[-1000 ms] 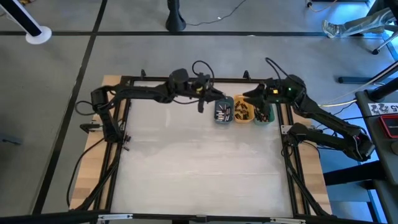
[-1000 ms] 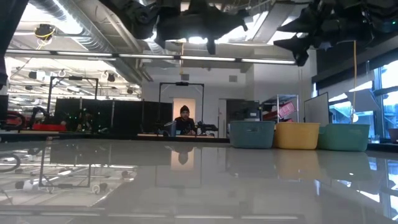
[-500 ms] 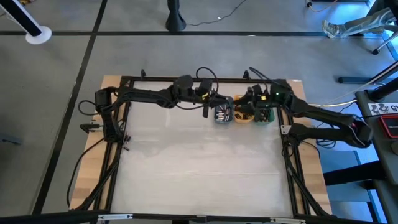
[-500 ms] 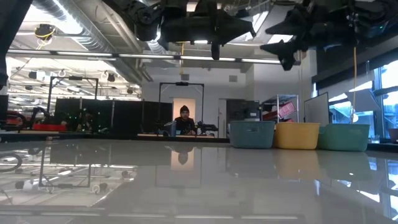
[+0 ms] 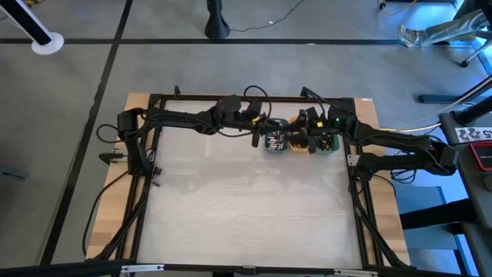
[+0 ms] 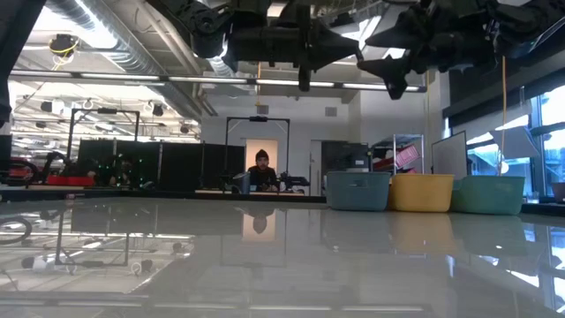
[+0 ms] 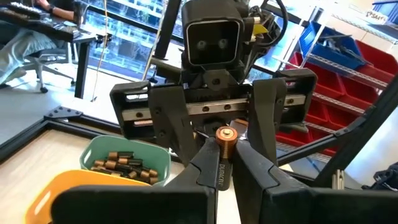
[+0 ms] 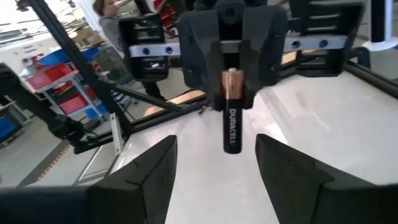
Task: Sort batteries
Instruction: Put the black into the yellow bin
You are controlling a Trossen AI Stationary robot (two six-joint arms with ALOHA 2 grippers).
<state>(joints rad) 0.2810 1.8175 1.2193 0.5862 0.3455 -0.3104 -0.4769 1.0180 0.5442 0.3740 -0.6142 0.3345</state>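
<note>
Three small trays stand in a row at the table's far edge: slate-blue, orange and green. Loose batteries lie in the green tray. My left gripper hovers by the slate-blue tray's left side, shut on one black battery with a copper top. My right gripper faces it from over the orange tray, open. Its fingers stand apart on either side of the battery's line, short of it. My left gripper pinches the battery near its copper end between its two fingers. The fingers come level, from the table's left, and lie across the battery. It stands upright with the copper end up, and its black body hangs below the fingers, clear of the trays.
The black frame rail runs along the far edge just behind both grippers. The pale tabletop stretches toward the near edge. A person sits in the room beyond the table.
My right gripper has swung toward the table's left, from over the green tray to over the orange one, closing on the left gripper. My left gripper has lowered the battery a little, still upright.
</note>
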